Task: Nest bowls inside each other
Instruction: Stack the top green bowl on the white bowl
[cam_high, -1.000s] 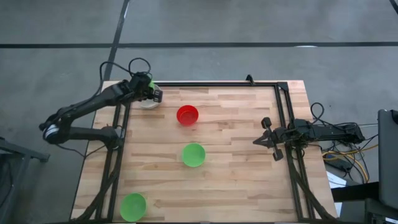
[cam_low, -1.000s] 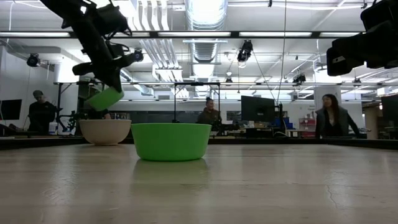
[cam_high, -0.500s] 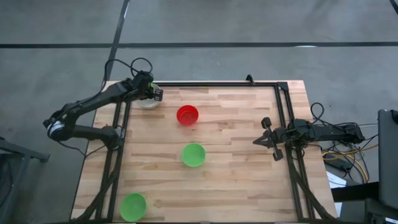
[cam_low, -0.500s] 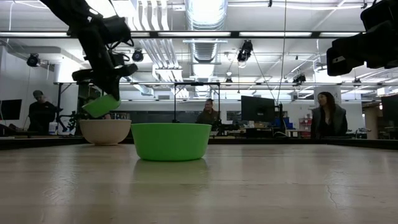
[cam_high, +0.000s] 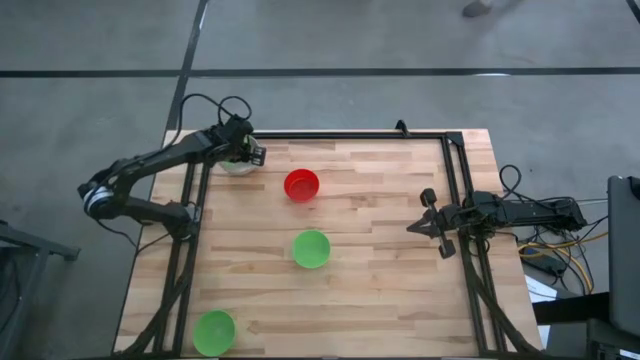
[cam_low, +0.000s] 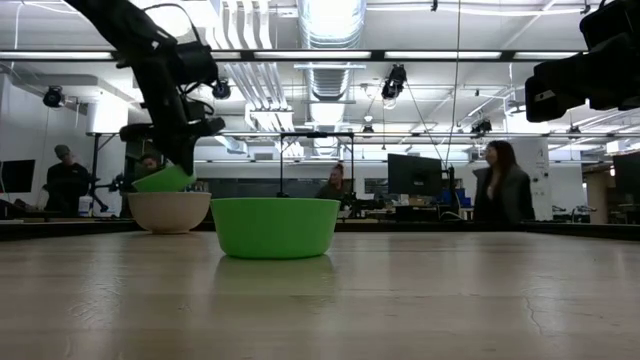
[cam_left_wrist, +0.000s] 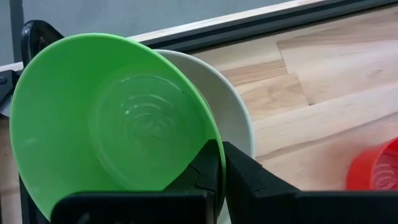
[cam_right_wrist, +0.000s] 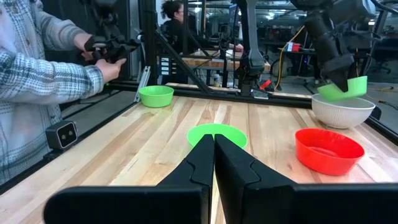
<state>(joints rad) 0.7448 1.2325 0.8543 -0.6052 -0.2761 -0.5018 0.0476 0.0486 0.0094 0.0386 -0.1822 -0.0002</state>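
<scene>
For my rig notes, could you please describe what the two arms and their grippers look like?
Both arms are dark, slim and jointed. The left gripper trails looping black cables; the right gripper has two dark fingers, with cables bundled behind. No markings are visible.

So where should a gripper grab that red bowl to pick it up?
Pinch the rim of the red bowl from above, one finger inside and one outside. It sits upright, mouth up, on the table, clear of the other bowls, so any side of its thin wall looks reachable.

Red bowl (cam_left_wrist: 376, 168) cut off by left wrist pic's edge.
</scene>
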